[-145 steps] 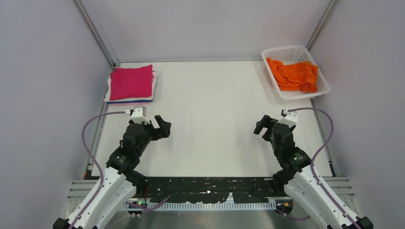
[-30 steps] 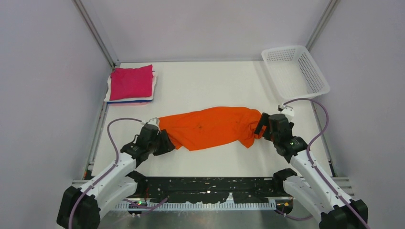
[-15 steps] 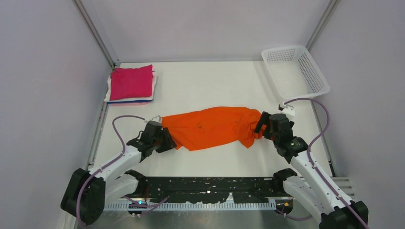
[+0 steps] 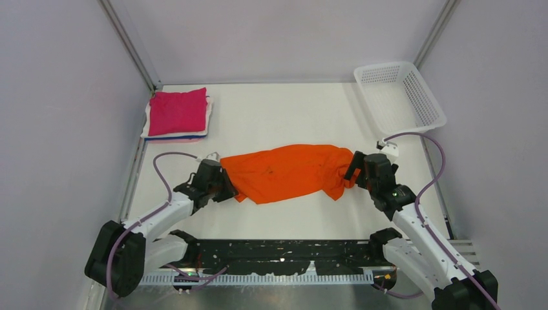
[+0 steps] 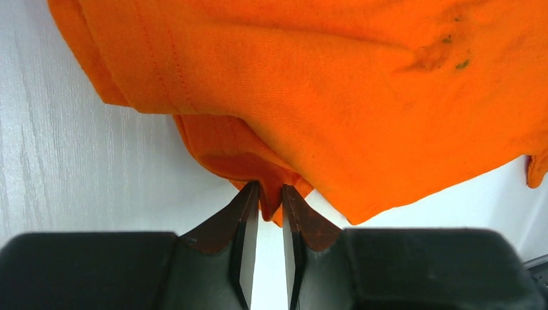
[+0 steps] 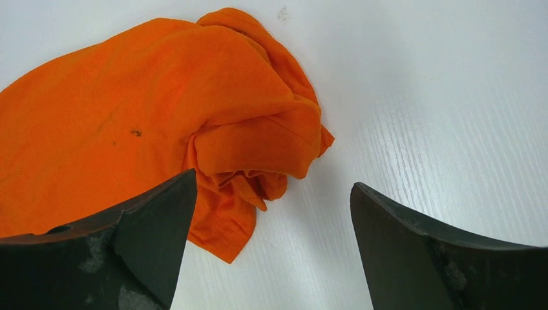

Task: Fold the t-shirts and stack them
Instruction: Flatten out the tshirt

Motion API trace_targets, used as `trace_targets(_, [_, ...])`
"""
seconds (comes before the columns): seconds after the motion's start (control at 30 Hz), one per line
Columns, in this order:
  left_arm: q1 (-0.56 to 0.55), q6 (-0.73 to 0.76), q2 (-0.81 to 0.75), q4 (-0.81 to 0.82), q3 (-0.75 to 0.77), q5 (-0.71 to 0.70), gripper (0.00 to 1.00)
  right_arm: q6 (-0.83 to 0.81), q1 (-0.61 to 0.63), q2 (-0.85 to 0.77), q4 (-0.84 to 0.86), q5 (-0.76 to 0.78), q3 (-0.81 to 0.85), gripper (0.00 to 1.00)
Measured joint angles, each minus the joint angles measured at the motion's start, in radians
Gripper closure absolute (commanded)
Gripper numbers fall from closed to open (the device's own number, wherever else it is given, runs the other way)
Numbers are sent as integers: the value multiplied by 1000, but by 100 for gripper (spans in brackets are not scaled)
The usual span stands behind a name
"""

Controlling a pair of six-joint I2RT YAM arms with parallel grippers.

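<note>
A crumpled bright orange t-shirt (image 4: 284, 171) lies stretched left to right across the near middle of the table. My left gripper (image 4: 225, 187) is at its left end. In the left wrist view that gripper (image 5: 268, 189) is shut on a small fold at the edge of the orange t-shirt (image 5: 323, 97). My right gripper (image 4: 352, 169) sits at the shirt's right end. The right wrist view shows it (image 6: 273, 181) wide open and holding nothing, with the bunched end of the shirt (image 6: 129, 116) beside its left finger. A folded magenta t-shirt (image 4: 178, 111) tops a stack at the far left, with white and blue edges showing beneath.
A white lattice basket (image 4: 424, 98) stands at the far right corner with nothing in it. Grey walls close in the white table (image 4: 284, 119) on three sides. Cables loop beside both arms.
Several seconds ago the orange shirt was in the basket; it now lies on the table. Over the last second my left gripper crept right and closed on its edge. The right arm stayed still.
</note>
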Motion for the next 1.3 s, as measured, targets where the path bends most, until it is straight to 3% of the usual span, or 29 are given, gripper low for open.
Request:
trace_targets(0.17, [0,1,18,0,0,15,73,-1,0,0,0,7,-2,5])
trace_targets(0.33, [0,2,48,2,0,24,100,-3,0,0,0,8,-3,5])
trace_targets(0.6, [0,19,46,2,8,35,100,-7,0,0,0,16,-6,5])
trace_targets(0.93, [0,32,-179,-88,53,49,100,-14,0,-3,-1,-55,-8,0])
trace_targets(1.0, [0,35,-217,-107,65,49,100,-19,0,-3,0,-85,-13,5])
trace_targets(1.13, [0,47,-278,-134,78,44,100,-17,0,9,5,-141,-34,26])
trace_targets(1.3, [0,53,-315,-163,96,9,100,-4,0,57,37,-215,-68,41])
